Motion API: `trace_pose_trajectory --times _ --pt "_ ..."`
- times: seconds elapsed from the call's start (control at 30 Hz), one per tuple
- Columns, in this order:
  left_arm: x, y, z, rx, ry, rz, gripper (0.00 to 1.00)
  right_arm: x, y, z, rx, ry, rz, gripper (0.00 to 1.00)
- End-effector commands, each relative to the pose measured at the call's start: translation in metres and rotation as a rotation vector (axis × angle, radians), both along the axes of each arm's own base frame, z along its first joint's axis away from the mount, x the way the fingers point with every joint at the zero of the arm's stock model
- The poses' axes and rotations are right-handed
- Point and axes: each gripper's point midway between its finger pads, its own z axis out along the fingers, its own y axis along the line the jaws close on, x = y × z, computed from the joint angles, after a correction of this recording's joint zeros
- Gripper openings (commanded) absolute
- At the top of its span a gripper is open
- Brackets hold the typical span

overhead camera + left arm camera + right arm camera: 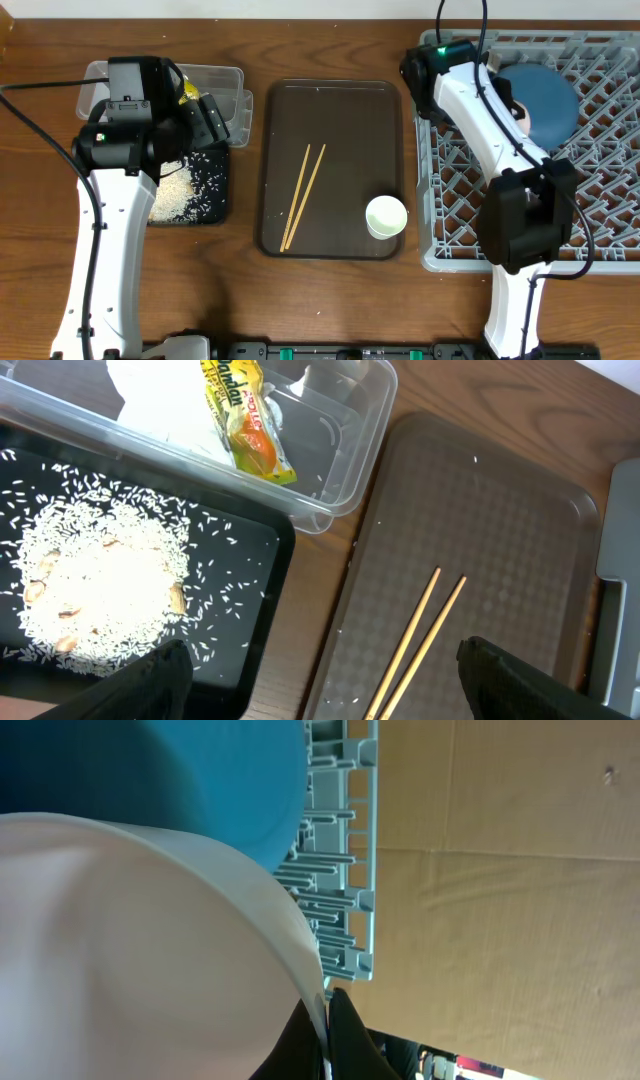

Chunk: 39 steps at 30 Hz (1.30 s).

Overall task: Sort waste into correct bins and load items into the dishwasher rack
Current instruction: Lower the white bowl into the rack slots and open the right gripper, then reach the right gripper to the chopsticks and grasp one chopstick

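My left gripper (320, 695) is open and empty, above the gap between the black tray (255, 600) and the brown tray. Rice scraps (100, 590) lie heaped in the black tray. The yellow-green wrapper (245, 425) and the white napkin (150, 390) lie in the clear tub (345, 460). The chopsticks (303, 195) and the pale green cup (386, 216) are on the brown tray. My right gripper (326, 1020) is shut on the rim of the white bowl (130, 950), over the grey rack (600, 200) next to the blue plate (548, 100). I cannot make out the light blue bowl.
The dark brown serving tray (335, 110) lies mid-table between the bins and the rack. My right arm (500, 150) stretches across the rack's left half. The rack's edge (345, 900) shows against tan cardboard in the right wrist view.
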Motion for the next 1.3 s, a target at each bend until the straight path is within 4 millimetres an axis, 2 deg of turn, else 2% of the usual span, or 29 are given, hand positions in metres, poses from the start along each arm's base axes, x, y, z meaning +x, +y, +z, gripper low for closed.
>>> trace_pose_trajectory --times 0.0,0.23,0.47,0.6,0.67,0.8,0.9,1.1,1.27 --pt "0.0 0.002 -0.003 0.006 0.008 0.005 0.88 0.0 0.019 -0.006 0.0 -0.002 0.037 0.01" --pt "0.0 0.002 -0.003 0.006 0.008 0.004 0.88 -0.004 0.036 -0.013 -0.008 0.027 0.081 0.01" --pt "0.0 0.002 -0.003 0.006 0.008 0.005 0.88 -0.018 0.045 -0.035 -0.043 0.117 0.124 0.01" --pt "0.0 0.002 -0.003 0.006 0.008 0.004 0.88 -0.022 0.06 -0.037 -0.051 0.13 0.167 0.03" --pt "0.0 0.002 -0.003 0.006 0.008 0.004 0.88 -0.023 0.071 -0.037 -0.053 0.13 0.196 0.1" --pt "0.0 0.002 -0.003 0.006 0.008 0.005 0.88 -0.026 0.09 -0.037 -0.057 0.131 0.245 0.46" --pt "0.0 0.002 -0.003 0.006 0.008 0.005 0.88 -0.028 0.101 -0.037 -0.056 0.132 0.271 0.64" --pt "0.0 0.002 -0.003 0.006 0.008 0.004 0.88 -0.031 0.11 -0.036 -0.004 0.135 0.267 0.73" --pt "0.0 0.002 -0.003 0.006 0.008 0.004 0.88 -0.025 0.113 -0.017 0.104 0.092 0.224 0.76"
